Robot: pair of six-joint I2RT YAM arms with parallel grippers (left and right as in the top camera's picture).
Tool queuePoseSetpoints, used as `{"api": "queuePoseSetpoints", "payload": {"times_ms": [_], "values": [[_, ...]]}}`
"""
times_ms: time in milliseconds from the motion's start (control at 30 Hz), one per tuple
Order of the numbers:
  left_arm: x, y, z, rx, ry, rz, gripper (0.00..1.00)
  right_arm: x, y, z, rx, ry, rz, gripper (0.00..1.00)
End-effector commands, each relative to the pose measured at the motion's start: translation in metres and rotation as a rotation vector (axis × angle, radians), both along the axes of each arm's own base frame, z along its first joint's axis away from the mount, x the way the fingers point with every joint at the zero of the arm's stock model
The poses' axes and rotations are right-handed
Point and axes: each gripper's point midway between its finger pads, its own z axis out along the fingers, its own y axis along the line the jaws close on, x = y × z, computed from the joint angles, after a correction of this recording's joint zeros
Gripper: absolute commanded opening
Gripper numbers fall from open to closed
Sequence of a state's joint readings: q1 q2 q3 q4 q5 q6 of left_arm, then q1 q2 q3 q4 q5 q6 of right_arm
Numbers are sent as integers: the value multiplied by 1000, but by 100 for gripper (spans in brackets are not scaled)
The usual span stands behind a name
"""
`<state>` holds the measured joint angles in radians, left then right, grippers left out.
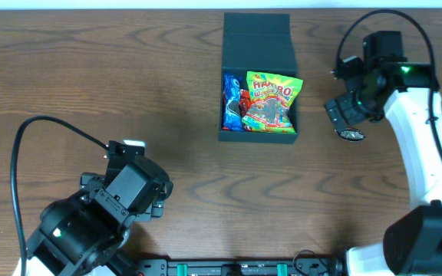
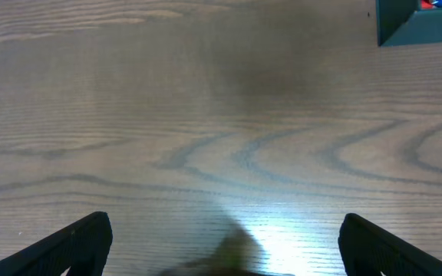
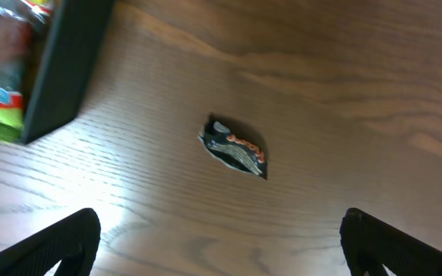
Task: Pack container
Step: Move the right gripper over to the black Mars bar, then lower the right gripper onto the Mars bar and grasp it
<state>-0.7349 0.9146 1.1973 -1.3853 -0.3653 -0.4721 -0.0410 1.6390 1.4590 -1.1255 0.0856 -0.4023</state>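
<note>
The container (image 1: 258,136), a dark teal-black square box, stands at the table's far middle with its flap lid (image 1: 257,37) folded back. Inside lie a green-yellow Haribo packet (image 1: 272,100) and blue and red packets (image 1: 232,103). A small dark snack packet (image 1: 351,136) lies on the table right of the box, just below my right gripper (image 1: 349,109). In the right wrist view that packet (image 3: 236,153) lies ahead of the open, empty right gripper (image 3: 219,238), with the container's wall (image 3: 67,69) at the left. My left gripper (image 2: 225,245) is open over bare wood, far from the container (image 2: 420,27).
The left arm (image 1: 90,218) sits at the near left with its black cable (image 1: 44,130) looping over the table. The right arm (image 1: 424,146) reaches in from the near right edge. Brown wood-grain tabletop (image 1: 167,92) surrounds the box.
</note>
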Motion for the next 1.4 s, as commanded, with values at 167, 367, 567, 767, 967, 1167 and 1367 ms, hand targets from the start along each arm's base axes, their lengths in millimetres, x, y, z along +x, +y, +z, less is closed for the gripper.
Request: {"api": "queuePoseSetpoints", "payload": {"times_ms": [167, 367, 567, 767, 967, 1167, 1367], "values": [[2, 0, 2, -5, -9, 6, 95, -17, 11, -6, 327, 29, 291, 99], [2, 0, 2, -4, -14, 7, 95, -19, -6, -30, 382, 77, 317, 99], [2, 1, 2, 4, -14, 2, 95, -22, -25, -73, 305, 220, 327, 99], [3, 0, 3, 0, -19, 2, 95, -17, -43, -95, 223, 267, 318, 99], [4, -1, 3, -2, -20, 3, 95, -9, -62, -99, 114, 263, 311, 99], [8, -4, 6, -18, -39, 3, 95, -3, -63, -110, 114, 261, 329, 99], [9, -2, 7, -7, -48, 9, 95, -4, -61, -133, 135, 307, 332, 99]]}}
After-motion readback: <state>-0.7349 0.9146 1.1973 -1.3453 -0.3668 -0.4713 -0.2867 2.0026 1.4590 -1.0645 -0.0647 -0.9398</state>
